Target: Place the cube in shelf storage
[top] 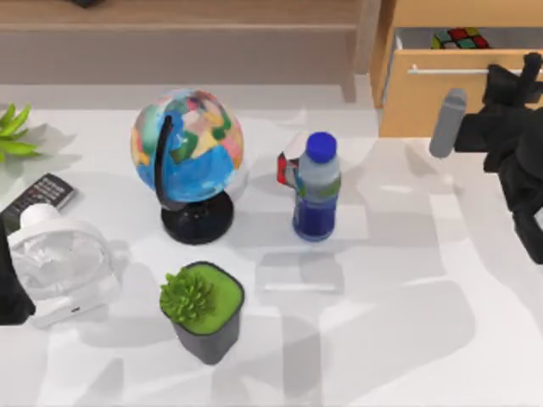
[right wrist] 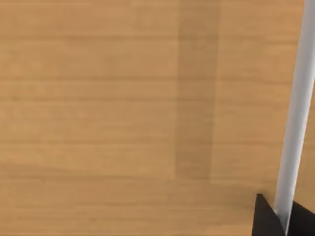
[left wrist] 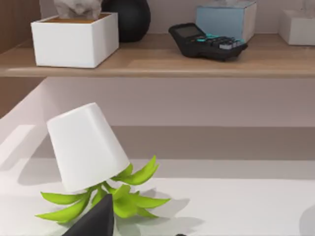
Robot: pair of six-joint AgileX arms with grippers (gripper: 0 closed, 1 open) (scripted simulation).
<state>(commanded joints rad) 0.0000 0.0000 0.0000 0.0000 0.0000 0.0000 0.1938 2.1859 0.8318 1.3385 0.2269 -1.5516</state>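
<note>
The right gripper [top: 524, 72] is seen at the top view's right edge, pressed up to the silver bar handle [top: 450, 71] of the drawer [top: 424, 106]; in the right wrist view the bar [right wrist: 295, 113] is seen running between two dark fingertips [right wrist: 266, 219], so the gripper is judged to be closed on the handle, with the drawer pulled open.

Going from largest to smallest: the white table [top: 407, 280] is spread across the top view. Along its far side the long shelf storage [top: 178, 30] is laid horizontally, ending at a wooden upright [top: 366, 42] just left of the drawer. The globe [top: 187, 153], the white fan [top: 59, 263] at the left edge, the potted plant [top: 202, 307] and the blue-capped bottle [top: 317, 188] are ranged on the table, well apart from the drawer. Smallest is the cube [top: 461, 38], which is lying inside the open drawer, beyond its front panel.

The coming move is judged to turn on this: the cube lies just beyond and to the left of the right gripper, close by, while the shelf board stretches away further left. The right arm is clearly the nearer. The left arm [top: 13, 288] is parked at the left edge, and whether its fingers are open cannot be told.
</note>
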